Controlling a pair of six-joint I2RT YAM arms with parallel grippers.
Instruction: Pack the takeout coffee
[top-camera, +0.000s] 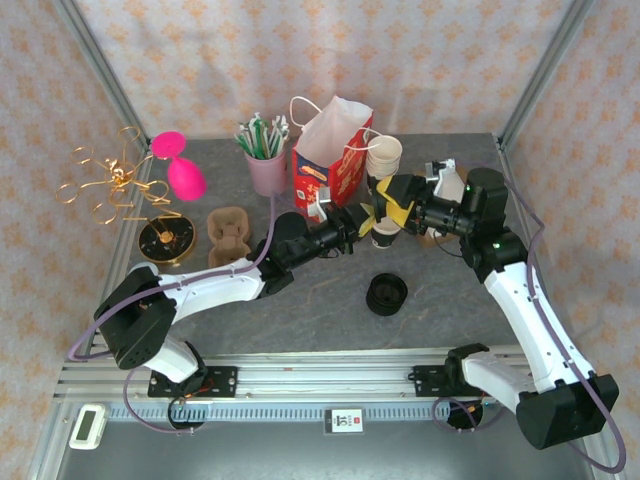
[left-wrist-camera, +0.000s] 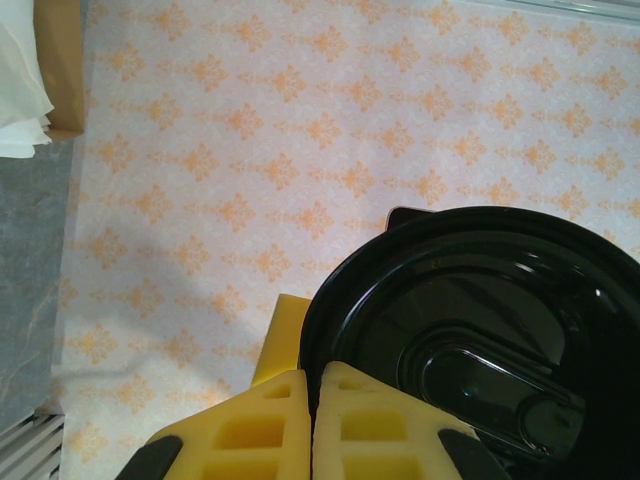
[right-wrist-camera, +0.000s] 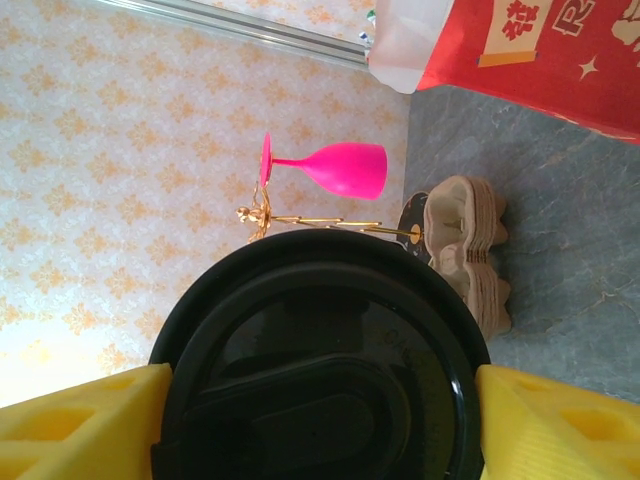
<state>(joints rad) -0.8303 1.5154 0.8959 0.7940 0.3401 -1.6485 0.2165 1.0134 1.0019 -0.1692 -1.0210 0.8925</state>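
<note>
Watching the overhead feed, I find the paper coffee cup's black lid held up above the grey stone-look table. It is just in front of the red paper gift bag (on the side toward my arms' bases) and outside it.

The right gripper extends toward the lid from the bag's right. On its wrist camera the yellow foam fingers stand one on each side of the cup's round black plastic lid. The lid's rim hides where the pads would meet it, so I cannot tell whether that claw is grasping it or merely spread around it.

The left gripper extends from the bag's front left. Its fingers are clenched together with the lid's edge between them.

A stack of spare black lids sits further in front of the bag. A stack of plain paper cups stands at the bag's right side. A brown moulded-pulp cup carrier lies off to its front left.
</note>
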